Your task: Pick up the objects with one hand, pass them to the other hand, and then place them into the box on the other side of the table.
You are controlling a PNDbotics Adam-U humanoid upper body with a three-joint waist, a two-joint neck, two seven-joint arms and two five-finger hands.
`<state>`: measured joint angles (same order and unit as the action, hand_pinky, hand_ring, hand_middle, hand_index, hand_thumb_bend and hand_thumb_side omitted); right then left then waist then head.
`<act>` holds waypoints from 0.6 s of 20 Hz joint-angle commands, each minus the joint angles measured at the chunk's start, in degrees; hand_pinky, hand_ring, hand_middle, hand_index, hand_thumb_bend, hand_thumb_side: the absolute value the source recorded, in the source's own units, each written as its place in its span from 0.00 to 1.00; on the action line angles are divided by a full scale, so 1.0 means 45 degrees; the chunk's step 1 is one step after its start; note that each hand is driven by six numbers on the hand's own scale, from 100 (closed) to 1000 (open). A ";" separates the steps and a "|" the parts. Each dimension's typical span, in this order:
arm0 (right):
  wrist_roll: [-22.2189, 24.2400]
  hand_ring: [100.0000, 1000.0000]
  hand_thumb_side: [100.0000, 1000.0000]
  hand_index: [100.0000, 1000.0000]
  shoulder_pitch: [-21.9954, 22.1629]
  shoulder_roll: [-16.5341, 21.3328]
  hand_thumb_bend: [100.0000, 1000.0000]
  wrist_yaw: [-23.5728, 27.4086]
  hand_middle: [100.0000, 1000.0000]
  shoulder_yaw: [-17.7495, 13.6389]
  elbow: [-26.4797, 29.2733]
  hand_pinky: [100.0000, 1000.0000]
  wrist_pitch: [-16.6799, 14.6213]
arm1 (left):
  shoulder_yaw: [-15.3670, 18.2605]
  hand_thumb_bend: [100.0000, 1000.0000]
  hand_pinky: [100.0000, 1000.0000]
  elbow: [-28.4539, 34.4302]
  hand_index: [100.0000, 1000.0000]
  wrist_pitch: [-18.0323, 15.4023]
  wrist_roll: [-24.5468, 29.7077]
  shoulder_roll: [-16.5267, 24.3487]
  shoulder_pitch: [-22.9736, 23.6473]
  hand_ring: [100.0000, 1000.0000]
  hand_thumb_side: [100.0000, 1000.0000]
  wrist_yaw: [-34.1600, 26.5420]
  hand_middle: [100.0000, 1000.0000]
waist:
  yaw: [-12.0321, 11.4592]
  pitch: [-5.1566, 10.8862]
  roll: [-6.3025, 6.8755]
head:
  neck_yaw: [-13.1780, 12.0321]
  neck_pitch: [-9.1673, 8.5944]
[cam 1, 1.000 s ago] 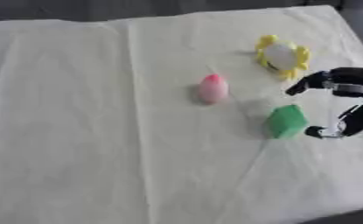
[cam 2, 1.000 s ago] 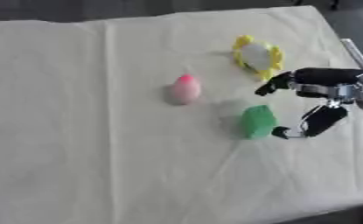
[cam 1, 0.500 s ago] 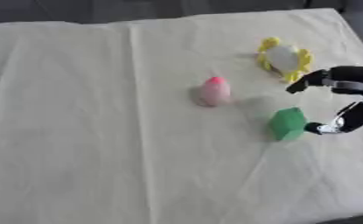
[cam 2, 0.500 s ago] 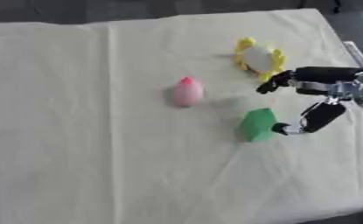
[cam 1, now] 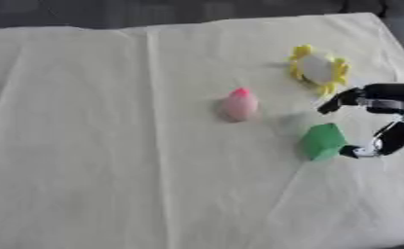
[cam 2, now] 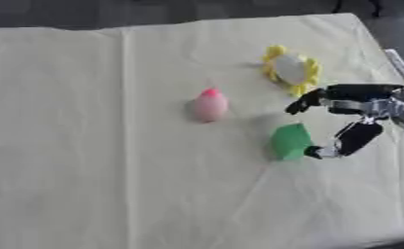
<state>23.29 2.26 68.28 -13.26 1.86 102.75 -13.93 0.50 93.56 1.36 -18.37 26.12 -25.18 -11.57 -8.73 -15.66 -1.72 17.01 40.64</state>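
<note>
A green block (cam 1: pixel 322 141) lies on the cream cloth (cam 1: pixel 111 146) right of centre. My right hand (cam 2: pixel 355 104) comes in from the right edge and hovers just beside the block. Its fingers reach out over the block's far side while the thumb tip (cam 2: pixel 321 151) sits at the block's right edge. The hand is open and spread around the block without closing on it. A pink egg-shaped thing (cam 1: pixel 239 104) with a red tip rests left of the block. A yellow flower-shaped piece with a white middle (cam 1: pixel 318 69) lies behind the hand. My left hand shows in neither view.
The cloth covers the whole table and has folds and wrinkles. The table's far edge (cam 1: pixel 196 22) meets a dark background. A pale strip (cam 2: pixel 401 62) runs along the right edge. No box shows in either view.
The whole picture has drifted slightly. My right hand has crept a little closer to the green block, the thumb tip now at its right edge. The three things have not moved.
</note>
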 commanded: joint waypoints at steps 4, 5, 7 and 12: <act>0.0164 0.86 0.31 0.92 -0.0280 0.0082 0.28 -0.0106 0.82 -0.0009 -0.0285 0.94 -0.0012 | 0.0051 0.00 0.70 0.0279 0.73 0.0019 0.0018 0.0203 -0.0227 0.68 0.78 -0.0042 0.59 | -0.0073 -0.0083 0.0134 | 0.0120 -0.0211; 0.0183 0.86 0.31 0.92 -0.0316 0.0046 0.28 -0.0110 0.82 0.0014 -0.0340 0.93 0.0002 | 0.0046 0.00 0.70 0.0285 0.73 0.0021 0.0024 0.0193 -0.0240 0.68 0.78 -0.0045 0.59 | -0.0088 -0.0093 0.0142 | 0.0134 -0.0222; 0.0216 0.86 0.29 0.92 -0.0374 -0.0010 0.26 -0.0120 0.82 0.0049 -0.0429 0.93 0.0025 | 0.0043 0.00 0.70 0.0293 0.73 0.0024 0.0028 0.0186 -0.0252 0.68 0.78 -0.0049 0.59 | -0.0108 -0.0112 0.0152 | 0.0154 -0.0231; 0.0173 0.86 0.30 0.92 -0.0496 -0.0130 0.29 -0.0162 0.82 0.0044 -0.0700 0.93 0.0096 | 0.0014 0.00 0.70 0.0305 0.73 0.0033 0.0054 0.0162 -0.0265 0.67 0.78 -0.0052 0.59 | -0.0158 -0.0158 0.0162 | 0.0190 -0.0279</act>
<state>24.15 0.47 66.41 -13.72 2.62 99.84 -13.64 0.47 93.76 1.50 -18.25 26.08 -25.60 -11.57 -9.47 -16.33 -1.71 17.71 40.14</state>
